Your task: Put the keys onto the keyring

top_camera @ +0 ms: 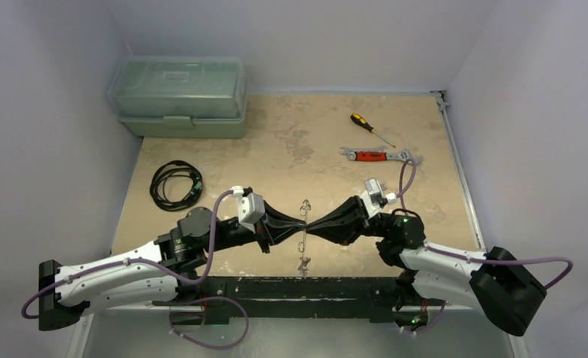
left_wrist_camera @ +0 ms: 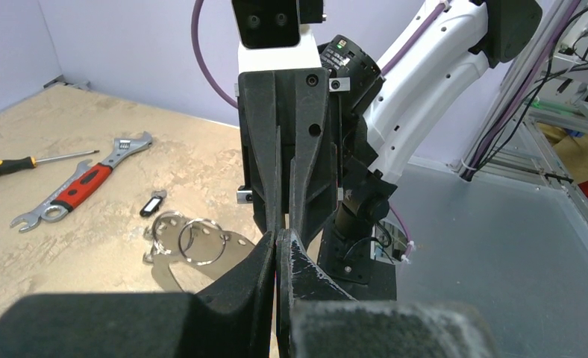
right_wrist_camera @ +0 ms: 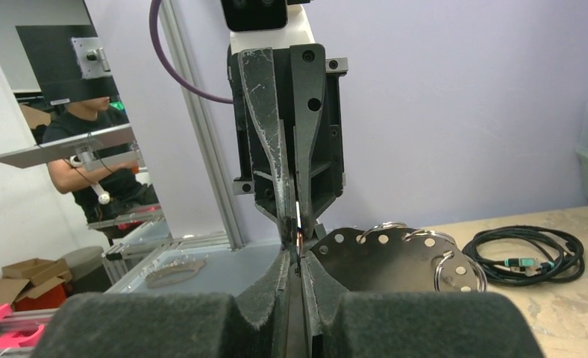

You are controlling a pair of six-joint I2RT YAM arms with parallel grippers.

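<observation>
- My left gripper (left_wrist_camera: 276, 250) is clenched on the near rim of the keyring (right_wrist_camera: 384, 261), which hangs above the table (top_camera: 291, 142) midway between my two arms.
- My right gripper (right_wrist_camera: 299, 261) meets it tip to tip. Its jaws are pinched to a hairline on something thin, but the fingers hide the contact, so I cannot tell whether that is the rim or a key.
- The keyring looks like thin, stiff, light, slick metal. I judge it best nipped flat on its faces close to the rim. That keeps clear of the small rings (right_wrist_camera: 459, 272) dangling from its holes, which would swing.
- A black-tagged key (left_wrist_camera: 153, 203) lies on the table, well below the keyring. It is tiny and light, so the plastic tag is the place to take it.
- The top view gives the keyring only edge-on, as a thin line. Both wrist views show its broad perforated face.
- Only the left wrist view shows the black tag, with the wrench (left_wrist_camera: 74, 186) and screwdriver (left_wrist_camera: 7, 165) beyond.
- Only the right wrist view shows the cable (right_wrist_camera: 530, 253) behind the keyring.
- The toolbox (top_camera: 179, 93) sits farthest off.
</observation>
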